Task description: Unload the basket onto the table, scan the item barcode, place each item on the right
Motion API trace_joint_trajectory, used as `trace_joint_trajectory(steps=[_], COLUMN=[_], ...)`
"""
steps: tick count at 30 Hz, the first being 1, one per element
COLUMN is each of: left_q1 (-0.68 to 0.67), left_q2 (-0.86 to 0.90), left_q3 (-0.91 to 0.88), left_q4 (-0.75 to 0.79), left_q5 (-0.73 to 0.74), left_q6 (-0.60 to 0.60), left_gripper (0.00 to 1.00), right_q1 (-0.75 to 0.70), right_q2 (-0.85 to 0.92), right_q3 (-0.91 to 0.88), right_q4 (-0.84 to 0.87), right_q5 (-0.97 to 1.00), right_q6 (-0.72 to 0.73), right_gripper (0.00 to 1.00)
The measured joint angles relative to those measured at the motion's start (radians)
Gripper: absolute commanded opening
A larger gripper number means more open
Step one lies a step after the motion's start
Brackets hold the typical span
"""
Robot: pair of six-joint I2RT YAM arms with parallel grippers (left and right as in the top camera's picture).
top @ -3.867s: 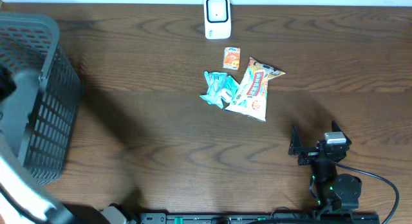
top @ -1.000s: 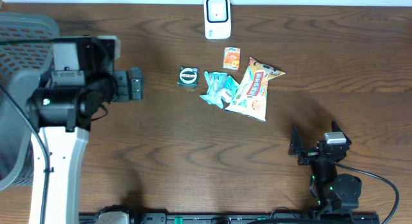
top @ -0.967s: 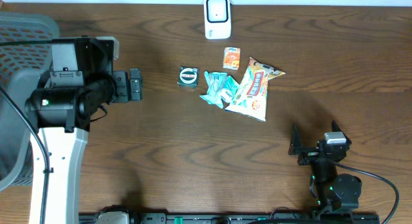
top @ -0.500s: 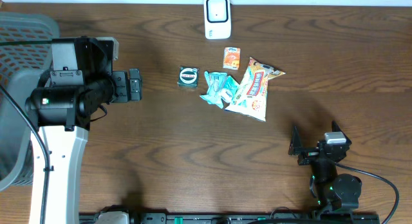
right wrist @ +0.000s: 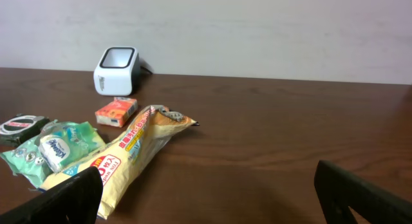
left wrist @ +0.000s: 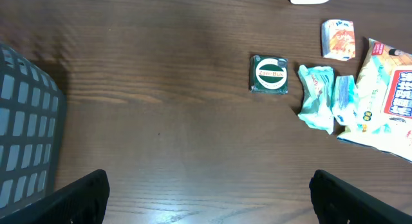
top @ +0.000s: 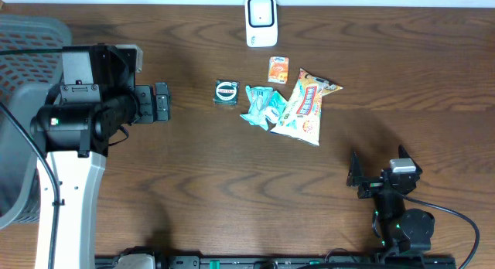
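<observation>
Since a few seconds ago my left arm has swung in over the table's left side. My left gripper [top: 163, 103] hangs with jaws wide apart, holding nothing. A small dark green packet [top: 226, 92] now lies ahead of it, beside a teal pouch [top: 263, 107], yellow snack bag [top: 305, 107] and orange box [top: 278, 69]. Beyond them stands the white scanner [top: 261, 22]. My right gripper [top: 377, 165], near the front, is equally wide and empty.

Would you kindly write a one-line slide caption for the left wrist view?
Open left fingers hover above the wooden table, facing a green packet, teal packet, orange box and snack bag.
</observation>
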Motion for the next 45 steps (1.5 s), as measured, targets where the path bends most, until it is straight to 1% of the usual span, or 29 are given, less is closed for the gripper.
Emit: trace_joint_trajectory(steps=[9,12,16,20,22,26,28,33,42,45], left_q1=[0.0,0.0,0.0,0.0,0.0,0.0,0.0,0.0,0.0,0.0], left_q2=[0.0,0.0,0.0,0.0,0.0,0.0,0.0,0.0,0.0,0.0], left_q3=[0.0,0.0,0.0,0.0,0.0,0.0,0.0,0.0,0.0,0.0], left_q4=[0.0,0.0,0.0,0.0,0.0,0.0,0.0,0.0,0.0,0.0], left_q5=[0.0,0.0,0.0,0.0,0.0,0.0,0.0,0.0,0.0,0.0], left_q6=[0.0,0.0,0.0,0.0,0.0,0.0,0.0,0.0,0.0,0.0], left_gripper=[0.98,0.98,0.98,0.98,0.98,0.98,0.98,0.98,0.98,0.98], right_q1=[0.0,0.0,0.0,0.0,0.0,0.0,0.0,0.0,0.0,0.0], right_q2=[0.0,0.0,0.0,0.0,0.0,0.0,0.0,0.0,0.0,0.0], right_q3=[0.0,0.0,0.0,0.0,0.0,-0.001,-0.001,-0.001,-0.001,-0.001], right_q4=[0.003,0.013,0.023,0.04,0.04,0.035,0.036,0.038,0.028,0.028], right_q5=[-0.002,-0.049,-0.219,-0.396,-0.45,-0.509,-0.528,-0.565,-0.571,-0.574], right_q6=[0.003,0.047,0.208,0.45,0.604,0.856,0.934,1.035,1.075,1.111], right_gripper=[0.99,0.99,0.99,0.99,0.99,0.99,0.99,0.99,0.99,0.99])
